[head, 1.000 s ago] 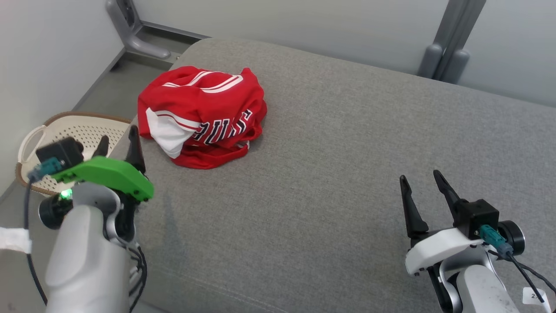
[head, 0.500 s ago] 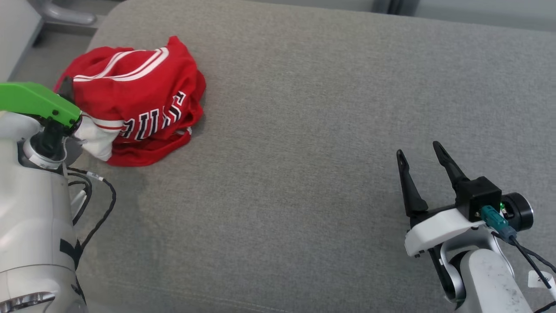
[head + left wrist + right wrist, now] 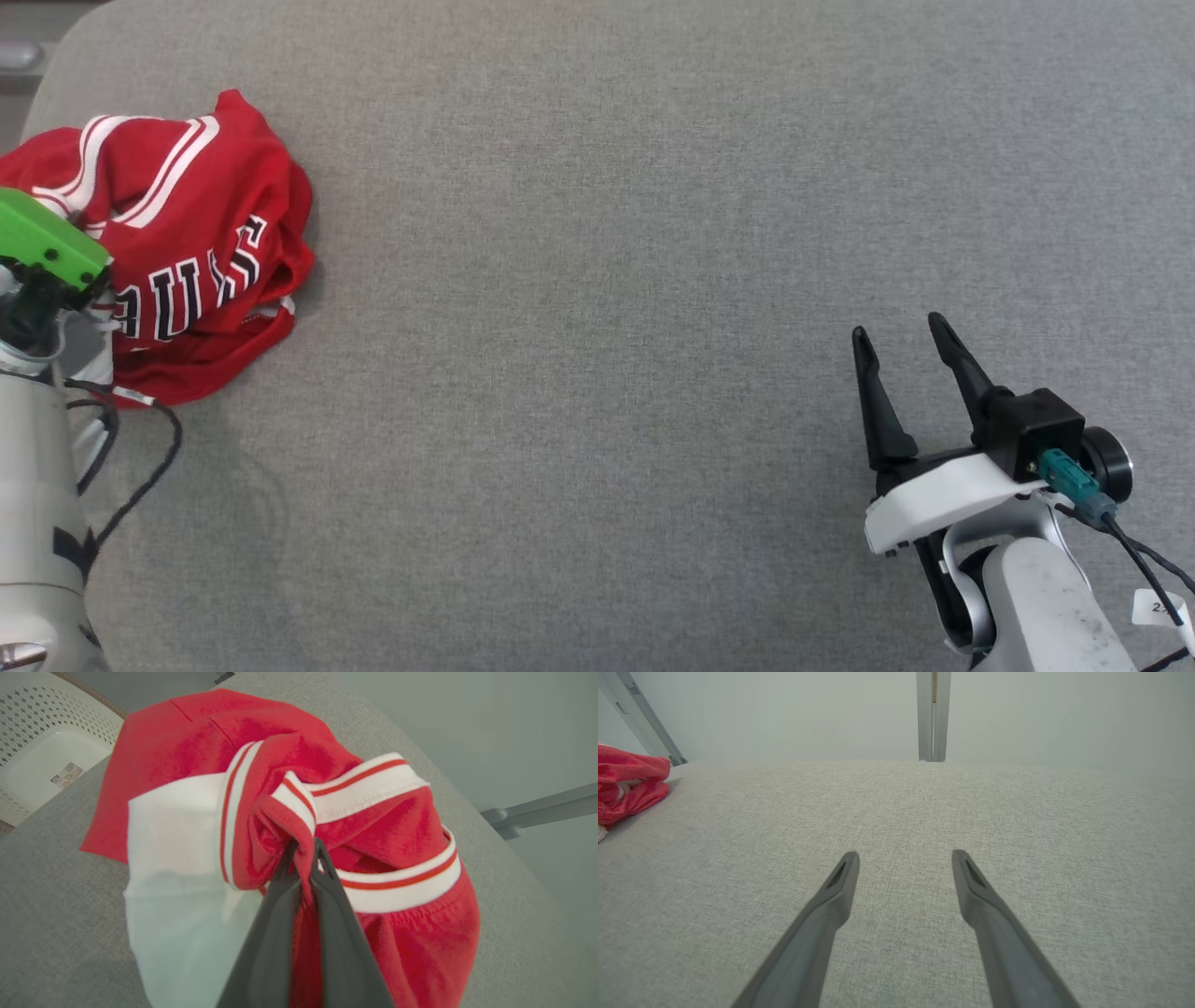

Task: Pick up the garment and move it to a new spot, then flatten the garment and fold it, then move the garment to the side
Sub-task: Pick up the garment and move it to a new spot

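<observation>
The garment (image 3: 187,252), a red jersey, lies bunched at the far left of the grey cushion (image 3: 597,280) in the head view, well apart from the right gripper (image 3: 898,327). In the left wrist view the left gripper (image 3: 306,851) pinches a fold by the white-and-red trim, so the pickup looks only begun. The right wrist view has that gripper's jaws spread over bare cushion, empty; moving, flattening, folding and setting aside remain.

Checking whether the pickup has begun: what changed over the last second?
The left gripper reached forward from beside the red garment and shut on a fold near its striped trim. The right gripper stayed open above the grey cushion; the garment remains bunched there.
</observation>
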`<state>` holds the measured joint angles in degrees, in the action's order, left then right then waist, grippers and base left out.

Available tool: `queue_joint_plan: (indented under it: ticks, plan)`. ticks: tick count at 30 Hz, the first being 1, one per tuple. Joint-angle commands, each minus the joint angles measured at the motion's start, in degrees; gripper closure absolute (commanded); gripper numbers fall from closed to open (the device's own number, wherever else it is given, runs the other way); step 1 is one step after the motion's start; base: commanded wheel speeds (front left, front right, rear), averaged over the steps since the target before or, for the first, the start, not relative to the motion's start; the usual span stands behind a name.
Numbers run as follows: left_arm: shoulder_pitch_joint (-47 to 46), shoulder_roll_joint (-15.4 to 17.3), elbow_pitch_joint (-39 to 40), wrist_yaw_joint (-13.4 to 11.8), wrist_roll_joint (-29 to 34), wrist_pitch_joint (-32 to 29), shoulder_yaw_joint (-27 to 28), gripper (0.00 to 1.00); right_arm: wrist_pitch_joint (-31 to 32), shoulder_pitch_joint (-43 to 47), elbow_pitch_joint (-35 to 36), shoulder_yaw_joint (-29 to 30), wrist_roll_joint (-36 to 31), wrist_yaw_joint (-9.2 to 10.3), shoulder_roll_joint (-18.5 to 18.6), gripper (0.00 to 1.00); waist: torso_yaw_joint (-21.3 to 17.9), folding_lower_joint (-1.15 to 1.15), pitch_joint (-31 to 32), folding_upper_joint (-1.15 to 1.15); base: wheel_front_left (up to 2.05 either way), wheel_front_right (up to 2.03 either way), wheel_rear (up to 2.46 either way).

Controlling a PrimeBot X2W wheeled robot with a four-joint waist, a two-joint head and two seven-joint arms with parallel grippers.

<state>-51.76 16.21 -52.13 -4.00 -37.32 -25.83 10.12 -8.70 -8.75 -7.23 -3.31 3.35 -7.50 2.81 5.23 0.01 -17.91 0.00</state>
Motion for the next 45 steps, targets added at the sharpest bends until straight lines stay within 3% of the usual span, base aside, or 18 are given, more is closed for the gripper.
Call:
queue_joint_plan:
  ticks: [1, 5, 9, 15, 24, 35, 45]
  plan:
    - [0.05, 1.27, 1.5, 0.89, 0.65, 0.71, -0.12, 1.0, -0.89, -0.78, -0.77, -0.37, 0.89, 0.02, 0.16, 0.0, -0.68, -0.01, 3.4, 0.0, 0.0, 0.0, 0.0]
    - [-1.49, 3.28, 6.97, 3.4, 0.83, 1.03, -0.76, 1.0, -2.63, -0.61, -3.43, -0.96, 3.26, 0.02, 0.16, 0.0, -1.52, -0.01, 7.0, 0.0, 0.0, 0.0, 0.0]
    - [-3.07, 4.79, 13.09, 4.01, 3.26, 0.62, -3.34, 1.0, -4.1, -0.03, -6.05, -1.14, 5.61, 0.02, 0.15, 0.0, -2.6, -0.01, 10.12, 0.0, 0.0, 0.0, 0.0]
    - [-5.71, 2.77, 22.19, 4.23, 5.21, 0.29, -7.17, 1.0, -5.52, -0.31, -9.13, -2.33, 7.42, 0.02, 0.15, 0.0, -6.03, -0.01, 13.52, 0.0, 0.0, 0.0, 0.0]
    - [-8.41, -2.64, 31.25, 4.97, 5.96, 2.31, -11.58, 1.0, -6.17, -0.57, -10.9, -3.04, 7.58, 0.02, 0.16, 0.0, -15.98, -0.01, 15.66, 0.0, 0.0, 0.0, 0.0]
    - [-3.34, -9.09, 30.36, 4.23, 8.15, 2.02, -19.2, 1.0, -6.41, -1.07, -10.68, -3.11, 7.26, 0.02, 0.13, 0.0, -25.86, -0.01, 13.73, 0.0, 0.0, 0.0, 0.0]
    - [8.39, -12.56, 21.55, 5.95, 10.88, 9.64, -29.11, 1.0, -6.52, -1.85, -10.48, -3.12, 7.78, 0.02, 0.12, 0.0, -27.63, -0.01, 10.99, 0.0, 0.0, 0.0, 0.0]
